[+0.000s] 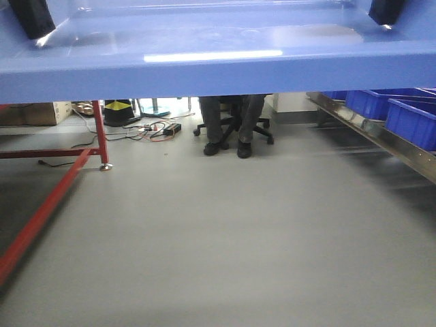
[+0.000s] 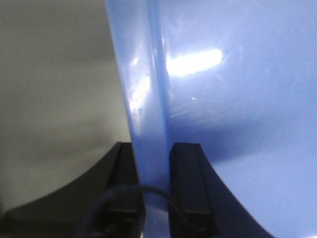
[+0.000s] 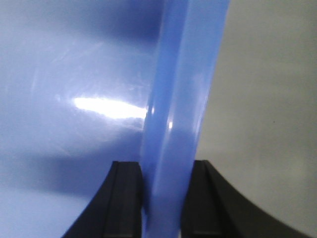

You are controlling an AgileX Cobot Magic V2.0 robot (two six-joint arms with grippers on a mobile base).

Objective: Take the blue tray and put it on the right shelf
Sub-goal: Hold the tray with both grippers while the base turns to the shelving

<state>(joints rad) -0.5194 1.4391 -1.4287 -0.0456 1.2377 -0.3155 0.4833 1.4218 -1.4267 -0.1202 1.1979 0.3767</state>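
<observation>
The blue tray [image 1: 218,68] is held in the air and fills the top of the front view, level, above the grey floor. My left gripper [image 1: 30,17] shows as a black tip at the tray's left end. In the left wrist view its two black fingers [image 2: 185,173] clamp the tray's rolled rim [image 2: 148,99]. My right gripper [image 1: 387,10] sits at the tray's right end. In the right wrist view its fingers [image 3: 126,193] clamp the rim [image 3: 178,99] too. The right shelf [image 1: 381,139] with its shiny steel rail runs along the right side, lower than the tray.
Dark blue storage bins [image 1: 409,119] stand on the shelf. A red table frame [image 1: 54,191] stands at the left. A seated person's legs [image 1: 231,126] and an office chair are straight ahead, with cables [image 1: 153,129] on the floor and a cardboard box [image 1: 34,112] at far left.
</observation>
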